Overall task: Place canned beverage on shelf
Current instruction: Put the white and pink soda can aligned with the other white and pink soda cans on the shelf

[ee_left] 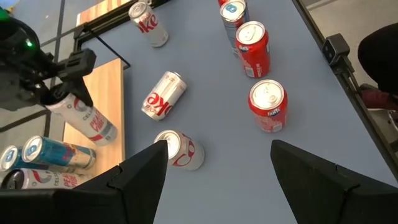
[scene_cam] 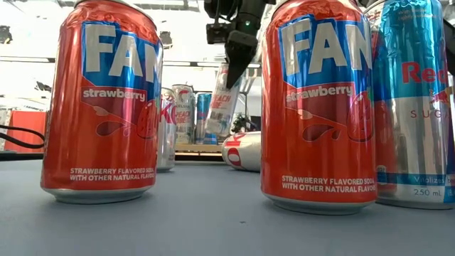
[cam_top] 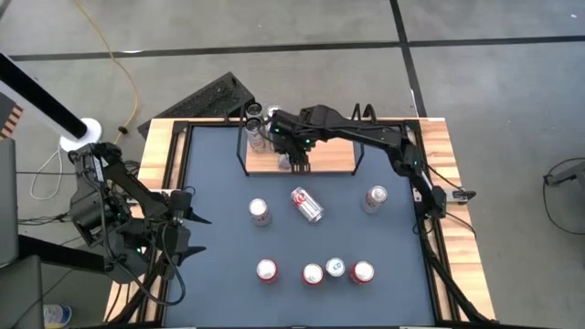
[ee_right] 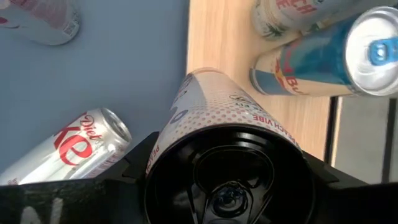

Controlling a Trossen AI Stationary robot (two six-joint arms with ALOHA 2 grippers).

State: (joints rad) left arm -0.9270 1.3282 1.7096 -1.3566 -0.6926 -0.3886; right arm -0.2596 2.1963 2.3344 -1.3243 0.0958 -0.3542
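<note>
Risk for you: the right claw [cam_top: 291, 153], clenched on a tilted slim white can [ee_left: 87, 121], may topple neighbouring cans on the light-wood shelf [cam_top: 329, 163].

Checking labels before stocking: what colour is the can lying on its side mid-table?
Silver with red Diet Coke lettering, the tipped can shows best in the left wrist view.

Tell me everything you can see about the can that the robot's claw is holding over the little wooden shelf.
The held can is tall, slim and metallic, silvery-white with a dotted pattern and red lettering, part of it reading "PEACH VIBE". The right gripper clamps it near its top end. It hangs tilted, not upright, with its bottom end over the light-wood shelf, close to the board; whether it touches cannot be told. Two other cans already stand on the shelf beside it, apart from it. Its top end looks dark in the right wrist view.
</note>
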